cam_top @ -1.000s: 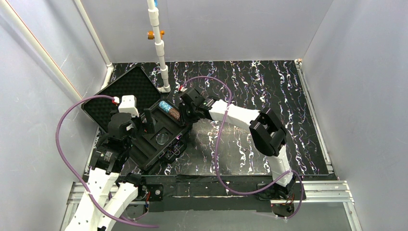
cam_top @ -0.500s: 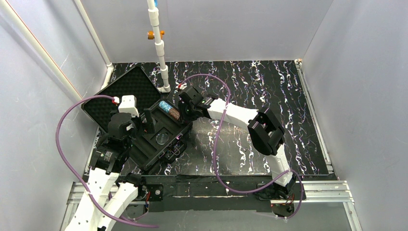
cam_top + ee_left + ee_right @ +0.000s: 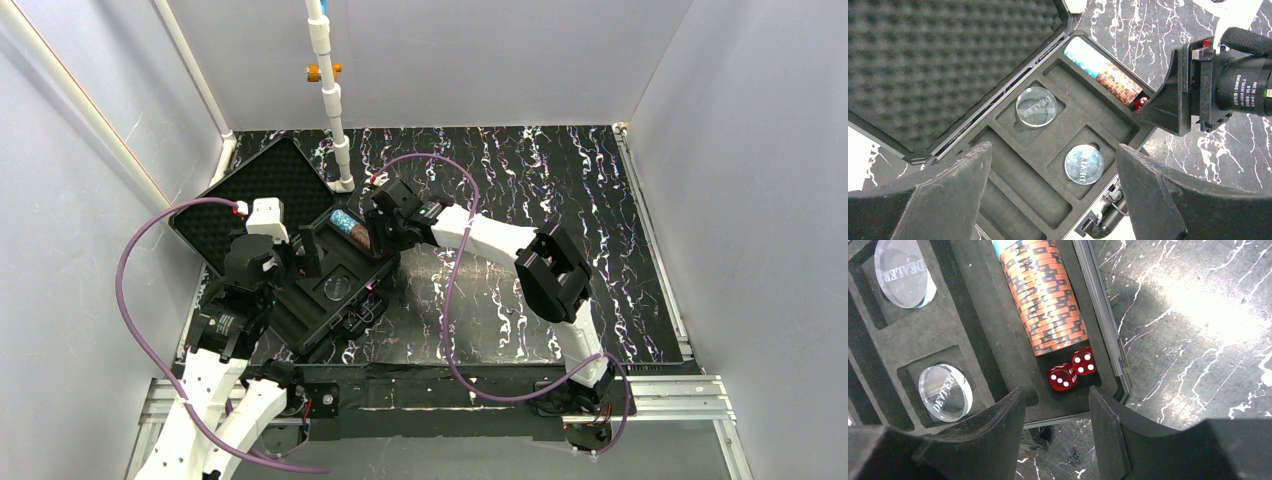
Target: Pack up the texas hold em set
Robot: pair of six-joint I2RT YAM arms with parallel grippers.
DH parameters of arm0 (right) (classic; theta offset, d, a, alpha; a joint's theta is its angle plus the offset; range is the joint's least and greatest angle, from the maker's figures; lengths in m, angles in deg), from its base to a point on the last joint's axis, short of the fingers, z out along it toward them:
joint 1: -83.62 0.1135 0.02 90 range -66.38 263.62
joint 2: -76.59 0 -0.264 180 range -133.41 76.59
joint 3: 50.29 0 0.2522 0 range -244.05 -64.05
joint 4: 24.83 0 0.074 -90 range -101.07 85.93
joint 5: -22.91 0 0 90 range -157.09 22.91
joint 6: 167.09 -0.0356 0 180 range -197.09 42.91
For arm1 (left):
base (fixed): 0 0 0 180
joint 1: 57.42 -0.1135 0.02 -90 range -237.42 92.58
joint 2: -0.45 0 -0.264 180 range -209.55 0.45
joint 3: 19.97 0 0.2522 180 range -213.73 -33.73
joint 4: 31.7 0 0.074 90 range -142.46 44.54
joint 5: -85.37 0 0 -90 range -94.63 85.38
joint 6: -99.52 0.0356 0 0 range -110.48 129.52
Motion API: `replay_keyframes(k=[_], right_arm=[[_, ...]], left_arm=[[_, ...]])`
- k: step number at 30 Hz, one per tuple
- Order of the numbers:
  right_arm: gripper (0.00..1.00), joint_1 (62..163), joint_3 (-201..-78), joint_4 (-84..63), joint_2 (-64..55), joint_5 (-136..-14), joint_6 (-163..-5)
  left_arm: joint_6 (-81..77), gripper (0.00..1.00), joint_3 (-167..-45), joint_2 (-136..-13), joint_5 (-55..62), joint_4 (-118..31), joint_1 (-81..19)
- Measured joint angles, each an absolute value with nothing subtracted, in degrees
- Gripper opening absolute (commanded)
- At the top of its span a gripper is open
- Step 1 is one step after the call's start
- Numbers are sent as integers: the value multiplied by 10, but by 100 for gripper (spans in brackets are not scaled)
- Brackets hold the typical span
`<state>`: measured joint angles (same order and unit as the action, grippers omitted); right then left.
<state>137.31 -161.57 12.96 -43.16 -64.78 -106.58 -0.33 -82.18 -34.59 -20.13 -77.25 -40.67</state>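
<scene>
so the hard case (image 3: 1078,112) sits open on the left side of the table, near the left arm's base, with its foam-lined lid (image 3: 938,60) folded back flat toward the far left corner. Already in the tray are the brown chip stack (image 3: 1048,300) with the blue-white chips (image 3: 1083,54) behind it in the same slot, two red dice (image 3: 1084,361) just at the stack's end, and both clear discs (image 3: 898,270), each in its own pocket.

I'd guess the shell is stiff and fairly heavy once loaded, so grab the lid by its free edge and swing it over. The chips look slick and would fan apart if squeezed loosely, the dice are tiny and will roll, and the discs probably scratch.

The right gripper (image 3: 1055,392) hangs right over the dice, jaws apart and gripping nothing. The left gripper (image 3: 1053,147) is spread wide above the tray, also empty.

The table (image 3: 560,180) is glossy black with white marbling, so probably slippery. Plain pale walls (image 3: 450,60) box it in, and a white pole (image 3: 330,90) stands just behind the case
</scene>
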Motion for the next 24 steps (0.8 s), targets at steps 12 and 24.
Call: replay_keyframes(k=[12,24], right_arm=[[61,1358,-1627,155,-432,-604,-1001],[58,1339,-1674,176,-454,-610,-949]], left_arm=[[-3,93,-822,-346,-202,-773,-407],[-3,93,-822,-349,-203,-773,-407]])
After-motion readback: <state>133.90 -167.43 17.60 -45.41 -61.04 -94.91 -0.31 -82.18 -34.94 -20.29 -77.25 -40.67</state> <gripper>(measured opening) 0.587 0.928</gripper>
